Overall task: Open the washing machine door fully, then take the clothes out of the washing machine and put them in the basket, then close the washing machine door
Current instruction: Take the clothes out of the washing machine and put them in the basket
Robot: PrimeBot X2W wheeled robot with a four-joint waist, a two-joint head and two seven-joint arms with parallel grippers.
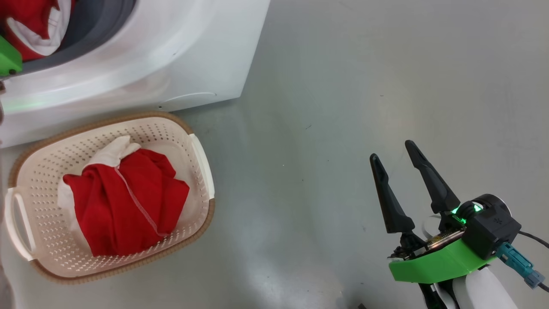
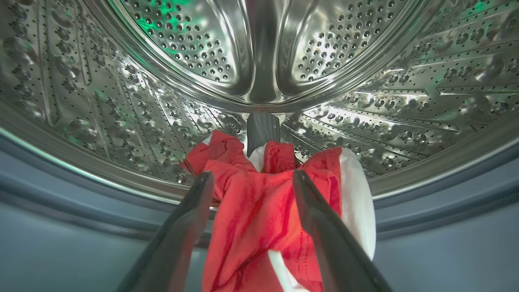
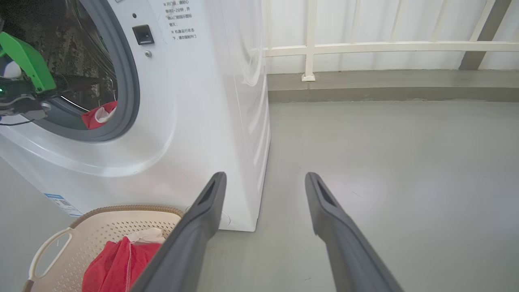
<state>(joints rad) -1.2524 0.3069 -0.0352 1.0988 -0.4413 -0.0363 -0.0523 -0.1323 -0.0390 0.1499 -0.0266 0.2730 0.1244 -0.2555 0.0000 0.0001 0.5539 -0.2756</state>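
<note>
Glossy grey floor (image 3: 385, 162) catching the light; at twelve o'clock in the right wrist view, a white railing (image 3: 365, 48) above a low grey curb (image 3: 385, 86).

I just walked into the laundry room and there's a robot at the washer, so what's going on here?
The robot is unloading the washing machine. Its left gripper reaches into the steel drum, fingers open on either side of a red and white garment lying at the drum's front lip. Another red garment already lies in the basket on the grey floor in front of the machine. The right gripper hangs open over that floor, holding nothing.
</note>
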